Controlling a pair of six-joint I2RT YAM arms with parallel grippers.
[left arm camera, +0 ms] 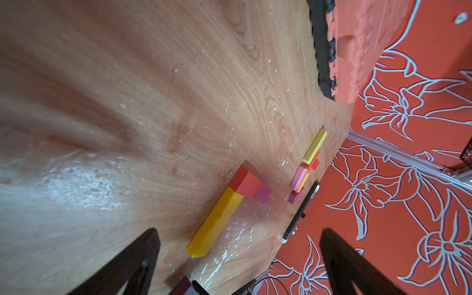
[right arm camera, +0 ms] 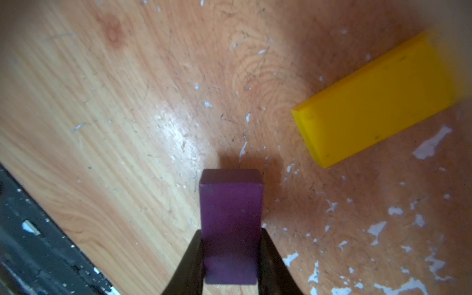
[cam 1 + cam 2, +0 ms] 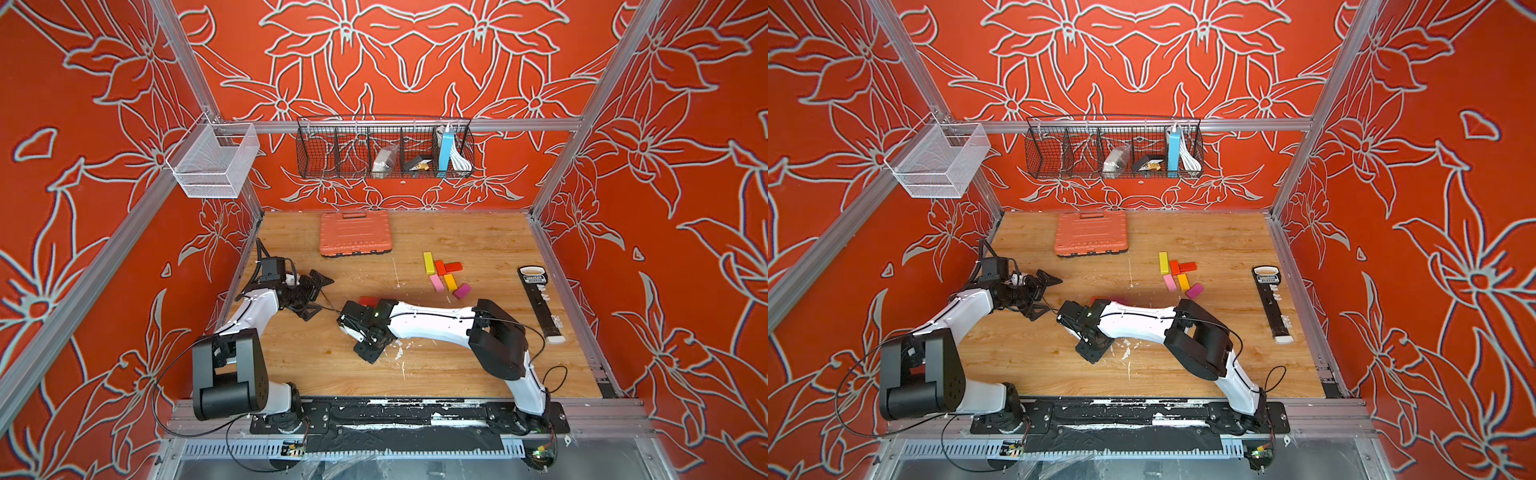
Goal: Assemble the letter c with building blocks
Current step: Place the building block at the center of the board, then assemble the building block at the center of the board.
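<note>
Midway through the build, by the look of it: carrying a piece to the letter's lower arm. Holding a purple block [image 2: 231, 217] in the right gripper [image 2: 231, 231], pinched firmly across its width with most of its length poking out past the fingertips, low over the table [image 2: 127, 115] in the near middle. Close to the near end of the long yellow block [image 2: 375, 99], but apart from it. Nothing in the left gripper [image 3: 321, 298]: spread wide, parked at the table's left, aimed toward the build and well clear of it. Laid so far (clearest from the left wrist, since the right arm hides most of it in both top views): yellow flat as the spine, a red block [image 1: 246, 182] against its far end, and a magenta block [image 1: 263, 193] touching the red on its right side. Off at the far right, well apart, a loose cluster of spares [image 3: 444, 276]: another yellow, plus reds, orange, pink and magenta, some touching. Next, probably: bringing the purple down flat against the yellow's near end, pointing right to mirror the red, then opening and lifting straight up. Calls for a gentle approach, because bumping the yellow would likely skew the spine and drag the red along. More spares needed afterwards to lengthen the lower arm.
</note>
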